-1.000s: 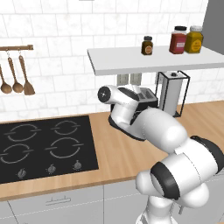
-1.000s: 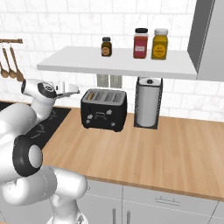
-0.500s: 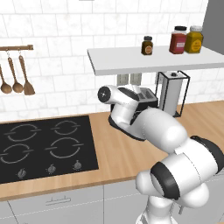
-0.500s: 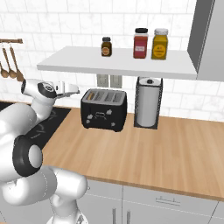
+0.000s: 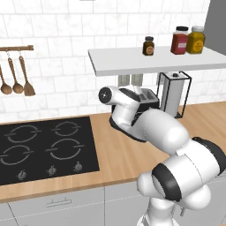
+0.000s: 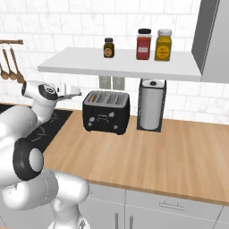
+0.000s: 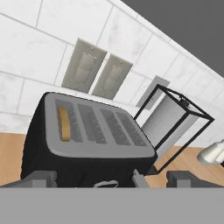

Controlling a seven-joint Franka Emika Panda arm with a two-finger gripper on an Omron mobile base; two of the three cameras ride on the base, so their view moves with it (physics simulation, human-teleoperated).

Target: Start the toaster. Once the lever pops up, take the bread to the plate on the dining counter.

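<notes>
Pincer (image 7: 111, 177) jaws spread, hovering just left of toaster (image 6: 106, 112).

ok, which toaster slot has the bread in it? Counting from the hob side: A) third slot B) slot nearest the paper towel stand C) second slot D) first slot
D: in the hand view the bread sits in the end slot of the toaster farthest from the paper towel stand; the right base view shows tan in the slot nearest the hob.

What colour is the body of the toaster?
Black, with a grey slotted top; the toaster shows best in the right base view.
</notes>
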